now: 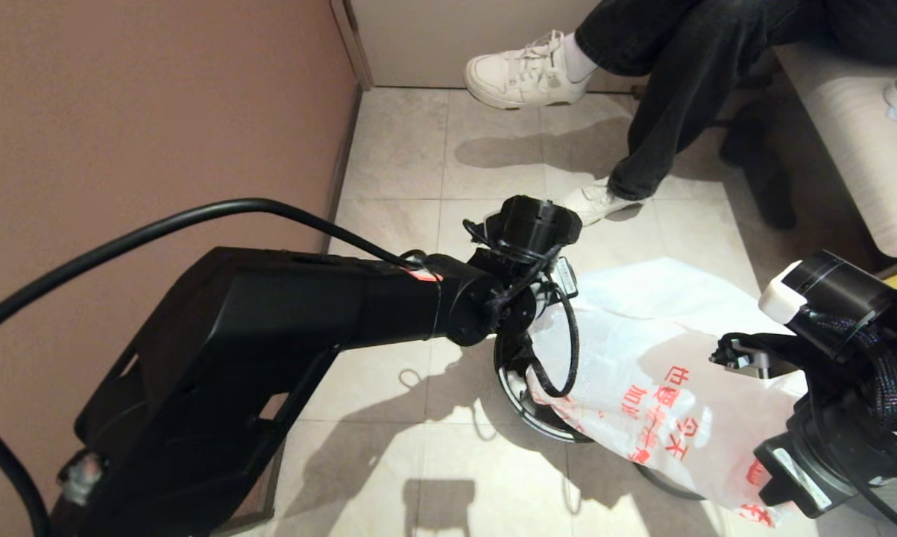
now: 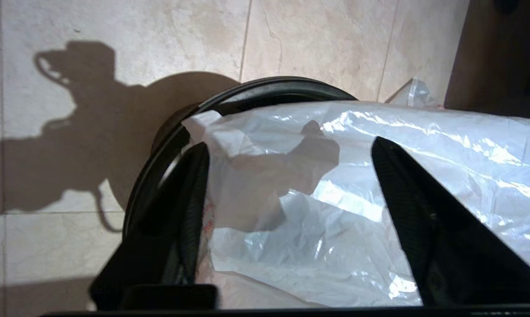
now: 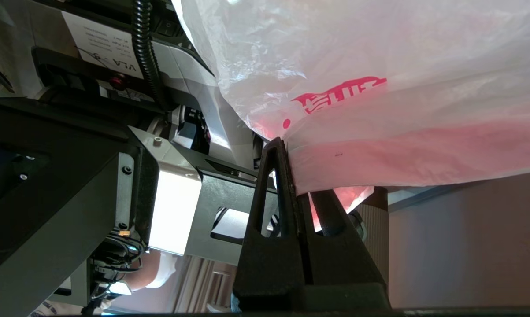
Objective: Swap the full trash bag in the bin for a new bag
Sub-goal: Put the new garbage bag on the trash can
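Observation:
The new bag [image 1: 657, 350] is plain translucent whitish film with red print, and no trash shapes show in it. It stretches from the bin [image 1: 509, 380], a small round dark tub on the floor, out to my right gripper [image 1: 724, 354]. That gripper [image 3: 289, 163] is shut on the bag's pink-red edge [image 3: 401, 149]. My left gripper [image 2: 289, 145] hangs open over the bin's rim [image 2: 269, 86], with bag film [image 2: 335, 211] lying between its fingers and one finger [image 2: 190, 198] close to the rim. The full trash bag is out of view.
A seated person's legs and white shoes [image 1: 526, 71] [image 1: 593, 201] are just beyond the bin. A brown wall [image 1: 157, 112] runs along the left and a bench [image 1: 851, 127] stands at the right. A dark curved rim shows under the bag.

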`<state>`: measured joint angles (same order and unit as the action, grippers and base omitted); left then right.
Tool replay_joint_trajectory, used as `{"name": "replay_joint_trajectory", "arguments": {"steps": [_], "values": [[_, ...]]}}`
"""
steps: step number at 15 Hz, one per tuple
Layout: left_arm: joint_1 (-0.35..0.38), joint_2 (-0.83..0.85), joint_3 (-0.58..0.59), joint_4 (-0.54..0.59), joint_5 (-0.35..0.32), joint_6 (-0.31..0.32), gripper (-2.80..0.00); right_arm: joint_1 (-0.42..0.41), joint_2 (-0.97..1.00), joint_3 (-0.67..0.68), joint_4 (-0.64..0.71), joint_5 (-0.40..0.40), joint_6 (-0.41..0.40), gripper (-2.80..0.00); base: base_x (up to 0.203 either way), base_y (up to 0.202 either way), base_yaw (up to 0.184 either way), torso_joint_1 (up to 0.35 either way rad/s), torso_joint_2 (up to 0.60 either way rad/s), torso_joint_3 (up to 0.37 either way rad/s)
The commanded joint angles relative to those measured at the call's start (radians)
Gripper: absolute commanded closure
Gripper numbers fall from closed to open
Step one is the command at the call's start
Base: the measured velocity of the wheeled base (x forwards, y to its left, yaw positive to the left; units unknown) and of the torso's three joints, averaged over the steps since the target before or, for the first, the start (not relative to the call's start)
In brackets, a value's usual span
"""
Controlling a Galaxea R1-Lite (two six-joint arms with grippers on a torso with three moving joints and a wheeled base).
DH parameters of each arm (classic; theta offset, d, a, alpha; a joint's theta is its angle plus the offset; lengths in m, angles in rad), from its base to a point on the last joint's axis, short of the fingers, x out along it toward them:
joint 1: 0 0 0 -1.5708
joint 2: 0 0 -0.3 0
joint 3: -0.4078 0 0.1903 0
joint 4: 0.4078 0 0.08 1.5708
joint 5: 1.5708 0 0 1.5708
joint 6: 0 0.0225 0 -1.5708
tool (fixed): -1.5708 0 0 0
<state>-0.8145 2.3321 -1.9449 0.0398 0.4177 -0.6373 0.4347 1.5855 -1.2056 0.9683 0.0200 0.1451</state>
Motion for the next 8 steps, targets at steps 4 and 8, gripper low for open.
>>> {"name": "replay_joint_trajectory", "arguments": {"steps": [4,8], "values": [[0.001,-0.004,0.004,0.002,0.070,-0.004,-2.80,-0.001,-0.002,0.027,-0.008,0.000,0.001,0.00,0.000,0.000,0.000,0.000,0.00,0.000],[0.001,-0.014,0.004,0.002,0.067,-0.004,-2.80,0.001,-0.004,0.031,-0.008,0.000,0.001,0.00,0.000,0.000,0.000,0.000,0.00,0.000]]}}
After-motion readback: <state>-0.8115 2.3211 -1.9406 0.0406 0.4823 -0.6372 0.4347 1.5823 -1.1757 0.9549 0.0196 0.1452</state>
